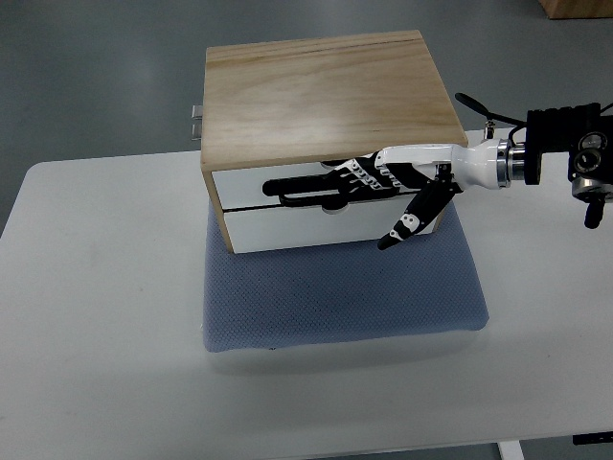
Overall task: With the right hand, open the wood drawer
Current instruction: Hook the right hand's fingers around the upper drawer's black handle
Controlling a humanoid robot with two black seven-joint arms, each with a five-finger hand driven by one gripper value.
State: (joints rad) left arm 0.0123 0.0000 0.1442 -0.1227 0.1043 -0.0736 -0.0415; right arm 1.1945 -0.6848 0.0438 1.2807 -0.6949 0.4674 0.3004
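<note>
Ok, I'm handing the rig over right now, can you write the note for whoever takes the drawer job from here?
Right hand: reaching in from the right, fingers stretched flat across the white drawer fronts of the wood drawer box, at the seam between upper and lower drawer. No firm grasp visible.
Left hand: out of view.
Box sits on the blue pad on the white table.
Done: hand is at the drawer front.
Left: both drawers look closed; hook the front and pull it out.
</note>
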